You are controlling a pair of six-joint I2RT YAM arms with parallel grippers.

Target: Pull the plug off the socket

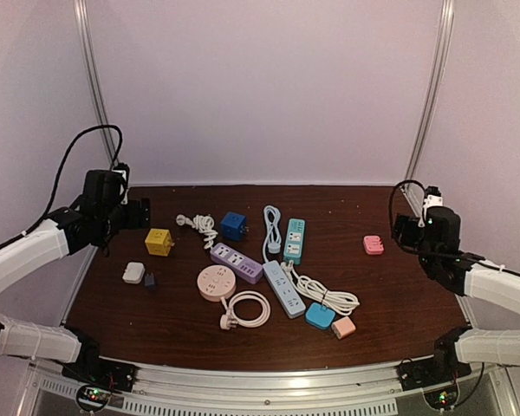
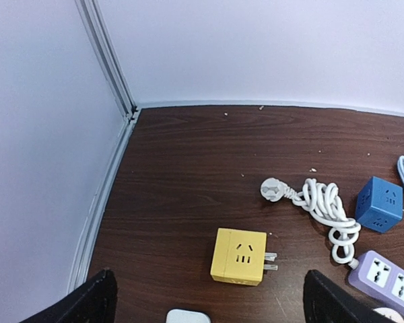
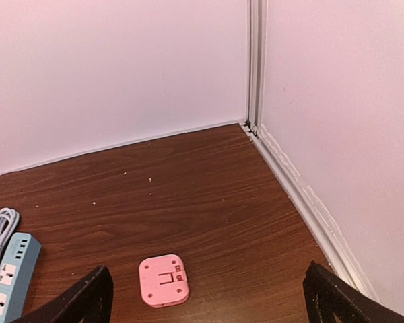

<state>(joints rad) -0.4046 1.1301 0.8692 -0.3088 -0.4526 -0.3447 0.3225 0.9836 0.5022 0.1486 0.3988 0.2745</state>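
Fingers (image 2: 94, 303) of the left gripper (image 2: 209, 274) stand spread and empty, seemingly because the yellow cube plug (image 2: 239, 256) just ahead between them lies free with bare prongs; the right gripper (image 3: 207, 270) gapes idle too.

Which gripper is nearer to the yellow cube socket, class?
Left. The left gripper hovers open short of the yellow cube socket, toward the left wall. The right gripper is far off on the opposite side, beside the pink socket.
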